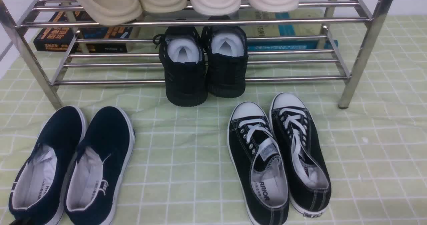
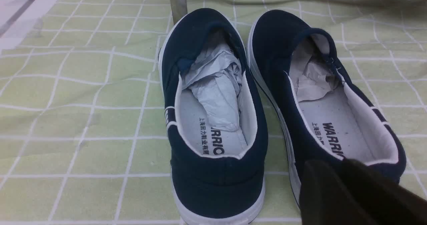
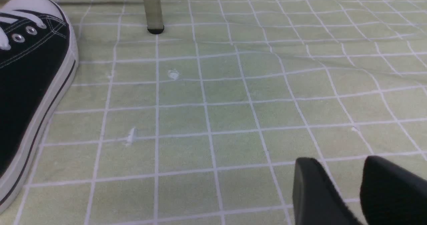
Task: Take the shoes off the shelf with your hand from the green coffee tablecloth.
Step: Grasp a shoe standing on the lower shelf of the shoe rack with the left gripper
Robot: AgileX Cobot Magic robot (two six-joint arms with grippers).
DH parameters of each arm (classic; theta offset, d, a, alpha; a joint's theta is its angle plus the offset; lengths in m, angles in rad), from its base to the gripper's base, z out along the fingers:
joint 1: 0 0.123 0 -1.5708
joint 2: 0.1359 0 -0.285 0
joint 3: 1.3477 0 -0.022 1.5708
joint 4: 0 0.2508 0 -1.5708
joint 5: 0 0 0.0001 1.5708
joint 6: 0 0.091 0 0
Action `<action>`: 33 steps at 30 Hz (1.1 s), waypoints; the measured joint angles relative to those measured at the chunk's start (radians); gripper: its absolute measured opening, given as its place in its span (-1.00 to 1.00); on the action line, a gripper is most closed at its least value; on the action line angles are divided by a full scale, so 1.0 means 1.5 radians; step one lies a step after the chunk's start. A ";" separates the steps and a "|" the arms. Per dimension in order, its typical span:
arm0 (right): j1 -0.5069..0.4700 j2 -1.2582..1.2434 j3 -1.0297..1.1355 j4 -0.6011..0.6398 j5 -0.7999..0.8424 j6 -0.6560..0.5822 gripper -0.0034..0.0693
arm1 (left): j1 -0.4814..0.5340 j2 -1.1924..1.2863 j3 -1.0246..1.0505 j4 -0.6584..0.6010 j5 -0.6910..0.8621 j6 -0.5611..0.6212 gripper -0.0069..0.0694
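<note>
The left gripper [image 2: 335, 171] hangs low just behind the heel of a navy slip-on [image 2: 327, 94]; I cannot tell if its jaws are apart. The right gripper [image 3: 343, 166] hangs low over the green coffee tablecloth [image 3: 213, 111], jaws a little apart, holding nothing, near the white-toed sneakers [image 1: 283, 151]. A strip of cloth runs between both pairs up to the shoes [image 1: 205, 64], on the lower bars of the shelf [image 1: 293, 79], heels poking past the front bar.

All-black shoes [image 1: 185, 81], shiny silver shelf [image 1: 283, 79], pale green tablecloth [image 1: 186, 145] with white grid, navy slip-ons [image 1: 106, 131] with white soles
</note>
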 joint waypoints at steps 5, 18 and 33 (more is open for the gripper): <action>0.000 0.000 0.000 0.000 0.000 0.000 -0.25 | 0.000 0.000 0.000 0.000 0.000 0.000 -0.50; 0.000 0.000 0.000 0.000 0.000 0.000 -0.25 | 0.000 0.000 0.000 0.000 0.000 0.000 -0.48; 0.000 0.000 0.000 0.000 0.000 0.000 -0.25 | 0.000 0.000 0.000 0.003 0.000 0.000 -0.45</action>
